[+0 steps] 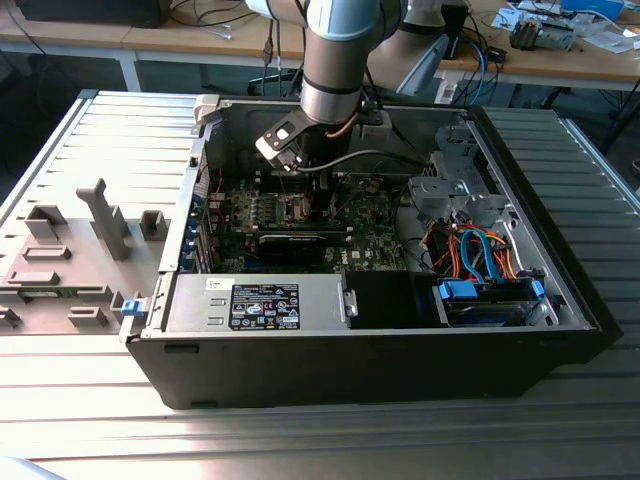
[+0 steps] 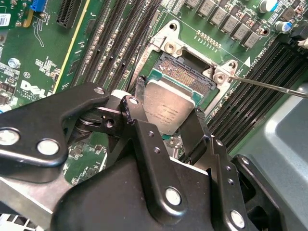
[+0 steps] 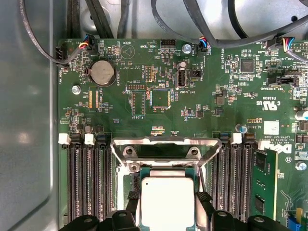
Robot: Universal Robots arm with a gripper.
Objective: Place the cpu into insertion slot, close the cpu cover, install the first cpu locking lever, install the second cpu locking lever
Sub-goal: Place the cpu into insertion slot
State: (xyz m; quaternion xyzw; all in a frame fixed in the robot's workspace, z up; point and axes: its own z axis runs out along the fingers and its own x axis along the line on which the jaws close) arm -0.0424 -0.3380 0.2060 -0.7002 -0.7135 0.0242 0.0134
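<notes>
First step in hand: the gripper (image 2: 169, 109) pinches the cpu (image 2: 166, 98) by opposite edges, just over the slot (image 2: 185, 72), some pins uncovered; seating it likely calls for a level, square fit.

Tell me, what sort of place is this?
Probably a robotics lab or workshop: a robot arm, its tool holding the cpu, reaches into an open computer case on a slatted metal bench, with cable-cluttered desks behind.
</notes>
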